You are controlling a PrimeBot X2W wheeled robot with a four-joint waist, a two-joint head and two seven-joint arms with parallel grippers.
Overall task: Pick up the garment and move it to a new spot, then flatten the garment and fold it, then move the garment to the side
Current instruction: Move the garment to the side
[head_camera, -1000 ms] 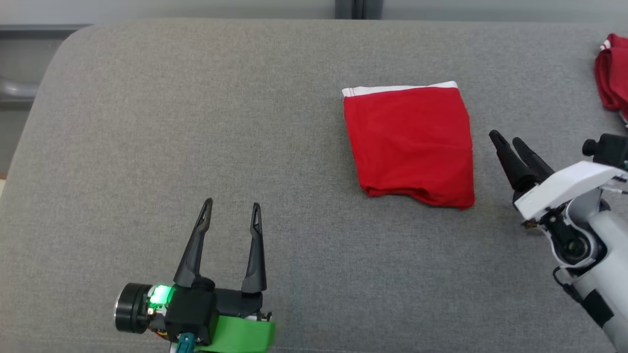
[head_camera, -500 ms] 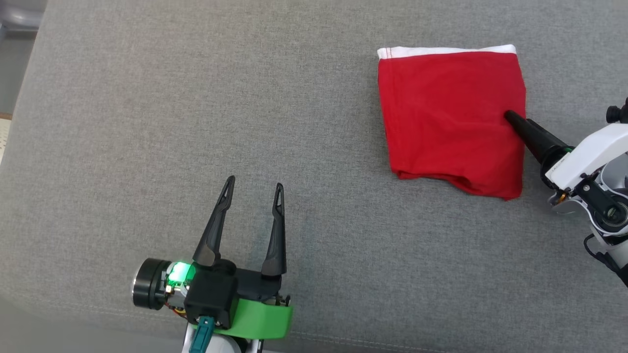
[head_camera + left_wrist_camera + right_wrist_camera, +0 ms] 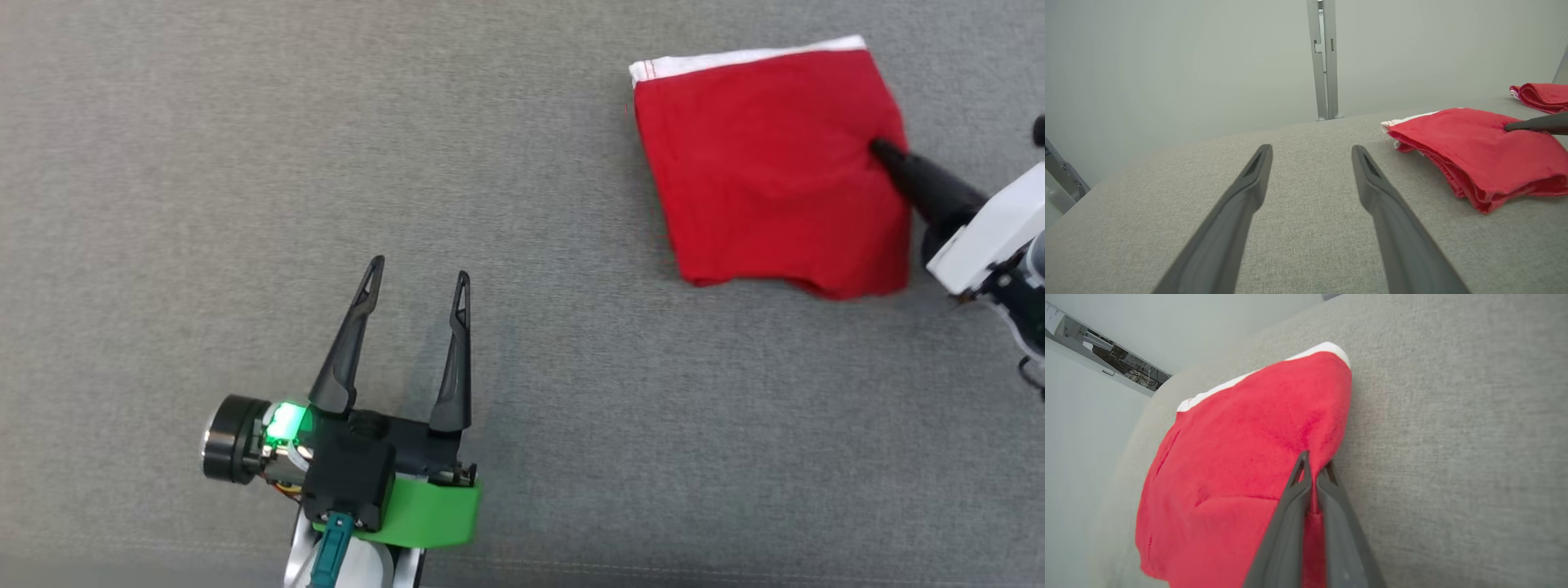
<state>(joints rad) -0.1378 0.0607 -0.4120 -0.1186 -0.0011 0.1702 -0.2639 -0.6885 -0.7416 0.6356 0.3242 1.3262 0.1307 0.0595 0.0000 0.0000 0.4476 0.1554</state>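
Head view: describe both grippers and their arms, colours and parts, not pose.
The left gripper has two long, dark, tapering fingers with slotted tips on a black body, with a glowing green light, a black-and-silver cylinder, a bright green collar and a teal plug. The right gripper has matching dark fingers on a white housing.

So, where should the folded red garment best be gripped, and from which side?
Grip the red garment at its right edge, about midway, coming from the robot's right, low over the grey surface. It lies flat and folded, so only an edge lets a finger slide under; the near edge shows loose layers that might separate. The right gripper is shut on that right edge.
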